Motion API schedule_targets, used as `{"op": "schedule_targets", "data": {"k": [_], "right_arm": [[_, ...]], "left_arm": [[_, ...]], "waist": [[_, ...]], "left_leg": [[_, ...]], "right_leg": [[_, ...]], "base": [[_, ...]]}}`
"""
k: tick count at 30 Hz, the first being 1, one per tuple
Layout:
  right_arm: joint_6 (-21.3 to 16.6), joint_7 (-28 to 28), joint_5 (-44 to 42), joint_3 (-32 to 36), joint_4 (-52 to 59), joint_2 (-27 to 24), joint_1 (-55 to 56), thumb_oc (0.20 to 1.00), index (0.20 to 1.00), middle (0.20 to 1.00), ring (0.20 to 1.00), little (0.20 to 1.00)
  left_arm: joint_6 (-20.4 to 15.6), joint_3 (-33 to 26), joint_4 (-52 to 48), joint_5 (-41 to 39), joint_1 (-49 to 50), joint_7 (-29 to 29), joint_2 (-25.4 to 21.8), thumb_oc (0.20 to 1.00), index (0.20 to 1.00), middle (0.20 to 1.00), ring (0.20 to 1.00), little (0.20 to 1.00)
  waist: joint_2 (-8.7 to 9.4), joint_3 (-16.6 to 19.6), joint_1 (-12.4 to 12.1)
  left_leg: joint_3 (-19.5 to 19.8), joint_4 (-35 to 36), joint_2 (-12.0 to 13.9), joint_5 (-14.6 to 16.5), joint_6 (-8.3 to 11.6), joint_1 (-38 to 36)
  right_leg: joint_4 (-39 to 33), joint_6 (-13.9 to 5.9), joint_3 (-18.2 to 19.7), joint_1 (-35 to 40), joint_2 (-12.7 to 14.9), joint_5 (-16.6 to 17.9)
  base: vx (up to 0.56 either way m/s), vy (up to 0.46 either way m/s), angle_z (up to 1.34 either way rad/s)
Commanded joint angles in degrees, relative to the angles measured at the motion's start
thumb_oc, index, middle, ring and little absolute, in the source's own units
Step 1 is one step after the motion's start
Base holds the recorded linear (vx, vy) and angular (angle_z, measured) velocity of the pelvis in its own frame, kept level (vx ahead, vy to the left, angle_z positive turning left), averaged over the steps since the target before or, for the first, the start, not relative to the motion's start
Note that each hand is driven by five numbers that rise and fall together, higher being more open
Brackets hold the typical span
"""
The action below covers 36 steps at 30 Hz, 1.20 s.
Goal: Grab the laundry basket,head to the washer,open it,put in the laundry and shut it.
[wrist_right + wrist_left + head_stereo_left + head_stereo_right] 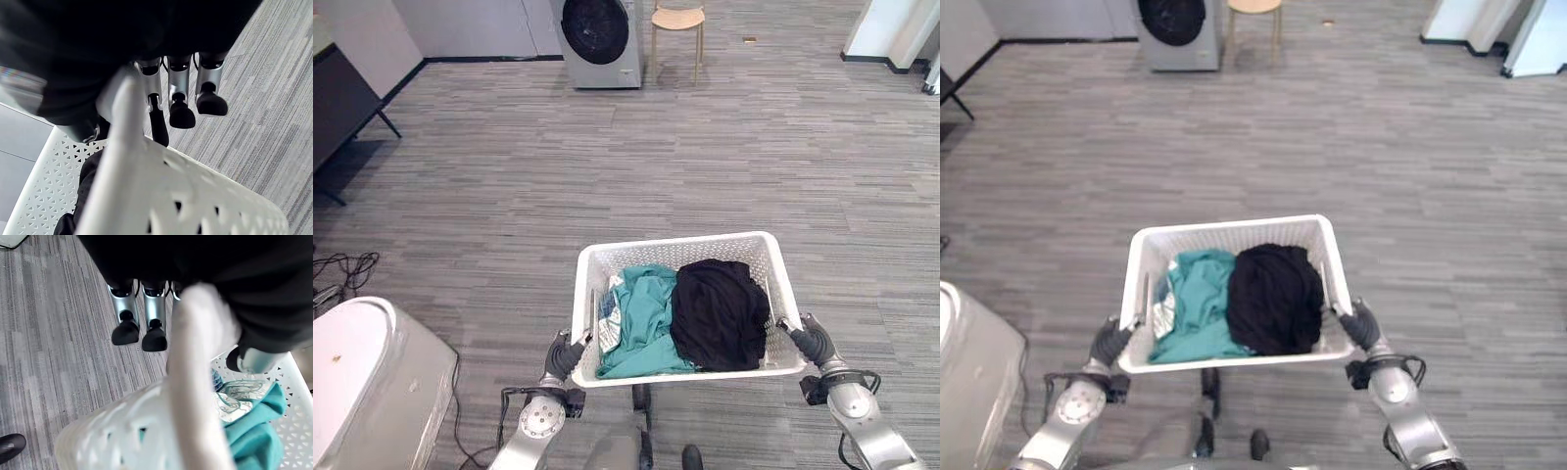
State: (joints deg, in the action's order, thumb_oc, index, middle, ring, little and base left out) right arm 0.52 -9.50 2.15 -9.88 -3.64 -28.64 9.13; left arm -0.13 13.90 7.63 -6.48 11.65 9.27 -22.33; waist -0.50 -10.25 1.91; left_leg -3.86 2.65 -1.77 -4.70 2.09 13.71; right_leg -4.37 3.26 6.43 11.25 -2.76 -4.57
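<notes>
The white perforated laundry basket is off the floor, carried level in front of the robot between both hands. The left hand clasps the rim at the basket's left end; the right hand does the same at the right end — in each wrist view fingers hang down outside the wall while the thumb sits inside, so each hand is clenched on the rim.

Load: a teal garment on the left, a black garment heaped on the right, and a pale printed cloth tucked by the left wall. All soft, probably light.

The basket looks like stiff, smooth plastic, likely a little slippery — opposite end rims seem the sound hold, keeping it level.

The washer stands well away across the grey floor, door closed, a wooden chair just beside it.
</notes>
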Motion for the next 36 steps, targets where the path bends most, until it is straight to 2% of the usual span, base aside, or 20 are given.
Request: {"op": "schedule_targets", "data": {"k": [1,4,5,7,11,13,17,21,22,23,24,26,27,28,30,31,33,34,35,36], "right_arm": [[-7.3,0.3,-6.4,1.3,6.5,2.6,-5.7,0.2,0.2,0.2,0.2,0.2],[-7.3,0.7,-5.7,0.5,6.7,3.2,-6.5,0.2,0.2,0.2,0.2,0.2],[-7.3,0.9,-5.2,0.1,7.3,3.5,-7.1,0.2,0.2,0.2,0.2,0.2],[-7.2,1.2,-4.4,-0.5,7.6,4.1,-7.7,0.2,0.2,0.2,0.2,0.2],[-7.1,1.5,-4.3,-1.0,8.0,4.4,-8.9,0.2,0.2,0.2,0.2,0.2],[-6.9,1.6,-4.6,-1.2,8.1,4.2,-9.3,0.2,0.2,0.2,0.2,0.2],[-6.9,1.7,-4.6,-0.4,8.0,4.4,-8.5,0.2,0.2,0.2,0.2,0.2],[-7.1,1.8,-4.2,0.5,8.0,4.4,-6.8,0.2,0.2,0.2,0.2,0.2],[-7.4,2.0,-3.8,1.4,8.2,4.3,-5.2,0.2,0.2,0.2,0.2,0.2],[-7.2,2.0,-3.6,1.7,8.1,4.0,-5.0,0.2,0.2,0.2,0.2,0.2],[-7.2,1.8,-3.4,1.9,8.1,3.7,-4.7,0.2,0.2,0.2,0.2,0.2],[-7.4,1.8,-3.4,2.6,8.0,3.0,-4.2,0.2,0.2,0.2,0.2,0.2],[-7.4,1.8,-3.4,2.6,8.0,2.9,-4.2,0.2,0.2,0.2,0.2,0.2],[-7.3,1.8,-4.5,2.8,8.1,2.6,-4.0,0.2,0.2,0.2,0.2,0.2],[-7.5,1.8,-5.7,2.8,8.0,2.6,-3.9,0.2,0.2,0.2,0.2,0.2],[-7.1,2.1,-7.0,3.1,8.6,2.3,-3.4,0.2,0.2,0.2,0.2,0.2],[-6.7,2.2,-6.8,3.2,8.9,1.8,-3.4,0.2,0.2,0.2,0.2,0.2],[-6.7,2.2,-6.8,3.2,9.0,1.8,-3.4,0.2,0.2,0.2,0.2,0.2],[-6.8,2.3,-6.8,3.3,9.0,1.8,-3.3,0.2,0.2,0.2,0.2,0.2],[-6.6,2.1,-6.8,3.6,8.9,1.9,-2.8,0.2,0.2,0.2,0.2,0.2]], "left_arm": [[-6.3,-2.8,-8.1,-4.8,-2.4,0.1,0.0,0.2,0.2,0.2,0.2,0.2],[-6.2,-2.7,-8.0,-5.6,-2.7,0.4,-0.3,0.2,0.2,0.2,0.2,0.2],[-6.2,-2.7,-8.0,-5.6,-3.0,0.8,-0.8,0.2,0.2,0.2,0.2,0.2],[-6.1,-2.8,-8.1,-5.3,-3.1,1.2,-1.2,0.2,0.2,0.2,0.2,0.2],[-6.5,-3.3,-8.2,-5.6,-3.0,1.5,-1.4,0.2,0.2,0.2,0.2,0.2],[-6.4,-3.5,-7.9,-6.2,-2.8,1.2,-1.4,0.2,0.2,0.2,0.2,0.2],[-6.7,-4.0,-7.1,-6.5,-3.4,1.3,-0.9,0.2,0.2,0.2,0.2,0.2],[-7.2,-3.8,-6.6,-5.9,-4.1,1.4,-0.2,0.2,0.2,0.2,0.2,0.2],[-7.5,-3.7,-6.5,-5.9,-4.2,1.1,0.2,0.2,0.2,0.2,0.2,0.2],[-7.6,-3.4,-6.6,-5.9,-3.9,0.9,0.3,0.2,0.2,0.2,0.2,0.2],[-7.4,-2.8,-6.8,-6.1,-3.8,1.0,0.9,0.2,0.2,0.2,0.2,0.2],[-7.4,-2.5,-6.4,-6.5,-3.9,0.8,1.1,0.2,0.2,0.2,0.2,0.2],[-7.4,-2.5,-6.4,-6.5,-3.9,0.8,1.2,0.2,0.2,0.2,0.2,0.2],[-7.2,-2.0,-6.8,-7.2,-3.8,0.0,0.9,0.2,0.2,0.2,0.2,0.2],[-7.2,-2.0,-6.9,-7.9,-3.6,0.0,1.1,0.2,0.2,0.2,0.2,0.2],[-6.7,-1.9,-7.1,-8.6,-3.6,-0.2,1.0,0.2,0.2,0.2,0.2,0.2],[-6.2,-1.6,-6.9,-8.3,-3.7,-0.8,0.9,0.2,0.2,0.2,0.2,0.2],[-6.2,-1.6,-6.9,-8.3,-3.7,-0.8,0.8,0.2,0.2,0.2,0.2,0.2],[-6.1,-1.5,-7.0,-8.0,-3.7,-1.0,0.8,0.2,0.2,0.2,0.2,0.2],[-5.8,-1.5,-7.3,-7.3,-3.2,-1.4,0.8,0.2,0.2,0.2,0.2,0.2]], "waist": [[1.28,1.5,-1.3],[1.85,3.3,-2.1],[2.21,3.6,-2.0],[2.48,3.2,-1.6],[1.1,3.1,-0.9],[-0.05,2.2,0.2],[-0.36,0.1,2.3],[-0.31,-0.4,3.7],[0.41,0.7,4.2],[0.31,1.1,4.5],[-0.44,1.3,5.0],[-1.27,2.5,5.7],[-1.36,2.5,5.8],[-1.4,2.7,5.8],[-0.84,2.6,5.5],[0.47,2.2,4.6],[1.64,1.2,3.0],[1.77,1.3,3.0],[2.1,1.0,2.5],[1.97,0.6,1.4]], "left_leg": [[-1.3,-4.2,-0.9,-0.2,-0.09,-0.8],[-2.1,-5.2,-1.1,1.4,-1.51,-2.1],[-3.1,-5.5,-1.6,3.2,-2.66,-4.0],[-4.3,-5.6,-2.0,5.0,-3.61,-6.1],[-5.8,-3.4,-1.1,6.4,-3.54,-9.7],[-5.8,-1.7,-0.6,7.9,-3.36,-13.3],[-4.7,-1.4,-0.3,11.3,-2.15,-18.7],[-3.1,-1.3,-0.3,14.3,-1.55,-23.0],[-1.8,-1.8,-0.4,17.2,-1.07,-26.1],[-1.6,-2.9,0.3,17.7,-0.62,-26.5],[-1.0,-5.4,1.6,17.1,0.22,-26.4],[-1.4,-10.2,4.1,12.6,2.56,-25.5],[-1.3,-10.3,4.2,12.7,2.67,-25.4],[-1.9,-20.8,7.4,4.8,4.29,-21.4],[-2.2,-25.1,7.5,2.7,4.02,-20.2],[-3.7,-29.5,6.9,4.2,2.56,-16.2],[-5.5,-29.8,5.5,8.4,0.94,-10.1],[-5.6,-29.8,5.4,8.3,0.86,-10.0],[-6.5,-27.4,4.8,9.6,0.24,-7.8],[-7.9,-20.1,4.0,9.8,-0.19,-4.4]], "right_leg": [[6.4,-6.37,-0.9,-1.8,0.3,-6.2],[10.8,-7.68,0.3,-2.6,1.5,-6.6],[16.3,-10.11,-0.1,-3.8,2.1,-4.8],[19.8,-12.41,-1.3,-7.0,3.0,-2.6],[16.1,-11.18,-4.3,-12.6,2.5,-2.8],[12.0,-10.24,-7.9,-19.7,2.8,0.0],[5.1,-12.21,-13.1,-26.9,5.4,3.5],[4.3,-12.94,-14.0,-29.0,6.8,5.4],[5.5,-12.59,-13.2,-27.5,7.9,7.5],[6.4,-12.13,-13.4,-27.1,8.1,8.0],[7.6,-11.31,-13.2,-26.4,7.4,8.0],[8.0,-9.99,-13.5,-24.8,6.5,7.4],[8.0,-9.92,-13.7,-24.8,6.4,7.4],[7.4,-7.77,-14.4,-21.3,5.2,5.6],[7.1,-6.81,-14.3,-19.6,4.7,4.7],[6.3,-5.96,-13.6,-16.6,4.8,2.9],[5.5,-5.94,-12.8,-13.3,5.3,1.2],[5.5,-5.97,-12.8,-13.4,5.4,1.3],[5.3,-6.11,-12.4,-12.3,5.6,0.6],[4.8,-6.65,-12.3,-9.6,5.2,-1.1]], "base": [[0.28,0.081,-0.7],[0.44,0.13,-0.55],[0.3,0.074,-0.63],[0.25,0.056,-0.51],[0.22,0.031,-0.34],[0.27,-0.018,-0.66],[0.35,-0.064,0.05],[0.46,-0.136,0.39],[0.54,-0.208,0.6],[0.69,-0.29,0.69],[0.45,-0.236,0.82],[0.37,-0.216,0.82],[0.38,-0.278,0.55],[0.25,-0.201,0.24],[0.42,-0.285,0.0],[0.55,-0.322,-0.21],[0.38,-0.176,-0.29],[0.25,-0.061,-0.31],[0.38,-0.02,-0.26],[0.54,-0.014,-0.17]]}}
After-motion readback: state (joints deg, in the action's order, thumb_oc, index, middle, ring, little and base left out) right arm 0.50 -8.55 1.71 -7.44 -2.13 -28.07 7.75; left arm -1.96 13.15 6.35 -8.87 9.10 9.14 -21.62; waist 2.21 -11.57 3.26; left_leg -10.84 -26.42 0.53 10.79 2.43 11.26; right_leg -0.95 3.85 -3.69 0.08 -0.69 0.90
